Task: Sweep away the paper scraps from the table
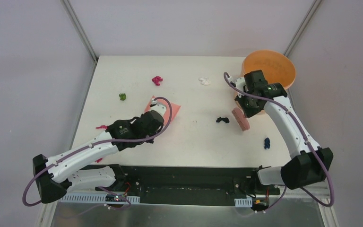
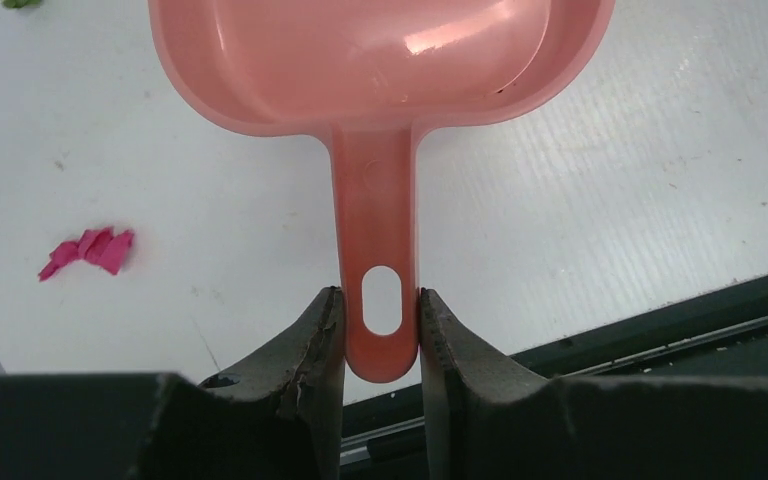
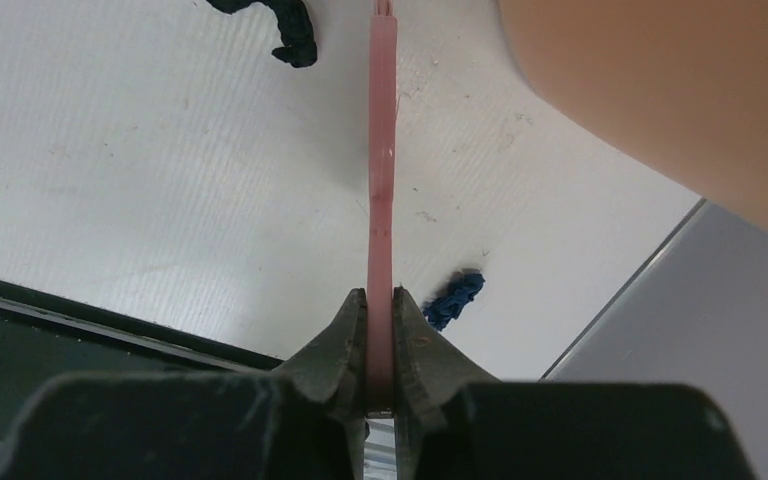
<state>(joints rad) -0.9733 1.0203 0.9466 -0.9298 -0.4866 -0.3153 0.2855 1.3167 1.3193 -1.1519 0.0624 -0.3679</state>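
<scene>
Paper scraps lie scattered on the white table [image 1: 194, 142]: a magenta one [image 1: 157, 80], a white one [image 1: 204, 81], a green one [image 1: 122, 96], a black one [image 1: 222, 119], a dark blue one [image 1: 266, 143] and a magenta one at the left edge [image 1: 101, 127]. My left gripper [image 2: 381, 325] is shut on the handle of the pink dustpan [image 2: 380, 60], whose pan [image 1: 165, 108] rests on the table. My right gripper [image 3: 380, 310] is shut on the thin handle of the pink brush [image 3: 382, 160]. Its head [image 1: 240, 119] sits just right of the black scrap [image 3: 280, 30]. The dark blue scrap [image 3: 456, 297] lies beside my right fingers.
An orange round bucket [image 1: 270, 66] stands at the back right corner, close behind my right wrist; its wall [image 3: 680, 90] fills the right wrist view's upper right. A black strip [image 1: 189, 172] runs along the table's front edge. A magenta scrap [image 2: 88, 252] lies left of the dustpan handle.
</scene>
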